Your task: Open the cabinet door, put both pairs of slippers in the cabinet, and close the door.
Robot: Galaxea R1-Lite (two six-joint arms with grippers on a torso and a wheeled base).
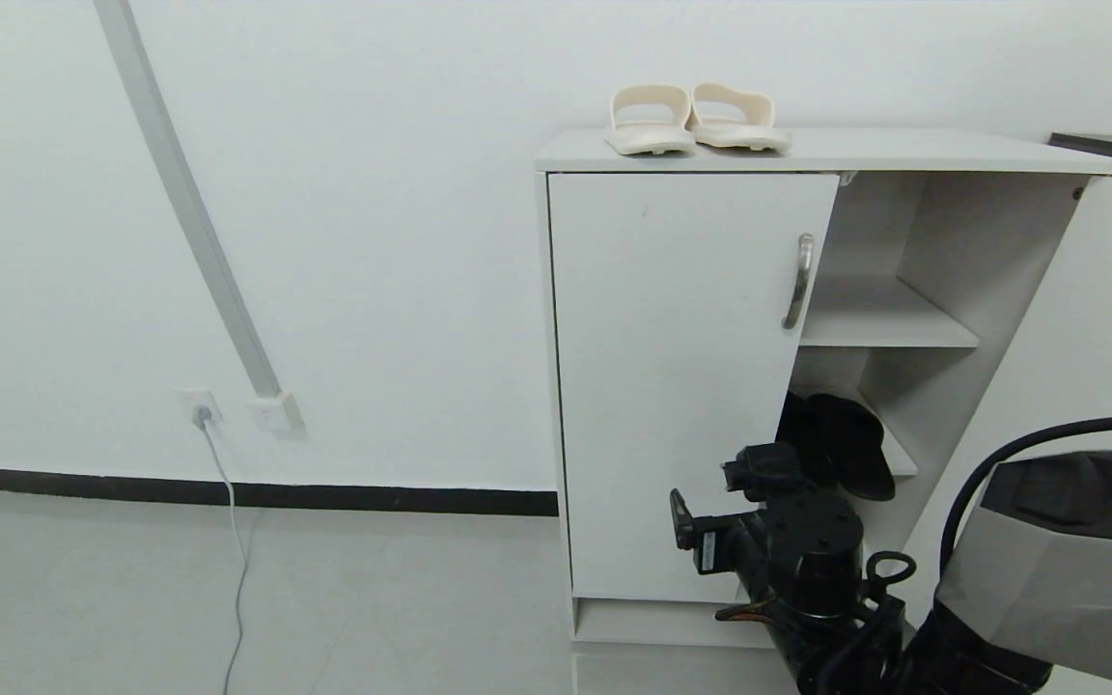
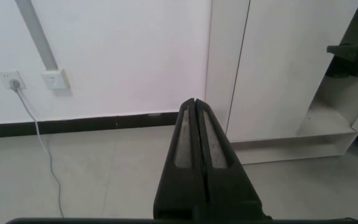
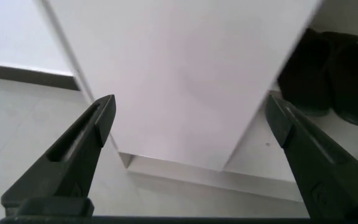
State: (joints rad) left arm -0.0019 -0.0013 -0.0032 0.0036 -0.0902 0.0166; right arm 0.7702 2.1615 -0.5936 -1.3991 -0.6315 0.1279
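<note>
A white cabinet (image 1: pixel 903 150) stands against the wall. Its left door (image 1: pixel 672 386) is closed and its right door (image 1: pixel 1077 319) is swung open. A pair of cream slippers (image 1: pixel 696 121) sits on top of the cabinet. Black slippers (image 1: pixel 841 444) (image 3: pixel 331 74) lie on the lower shelf inside. My right gripper (image 1: pixel 725 492) (image 3: pixel 191 106) is open, low in front of the closed door's free edge, just outside the black slippers, holding nothing. My left gripper (image 2: pixel 194 107) is shut on nothing, hanging over the floor well to the left of the cabinet.
The closed door carries a metal handle (image 1: pixel 797 282) beside the opening. An upper shelf (image 1: pixel 884 323) spans the open half. A wall socket (image 1: pixel 197 405) with a cable running down onto the floor lies to the left, under a slanted conduit (image 1: pixel 189 212).
</note>
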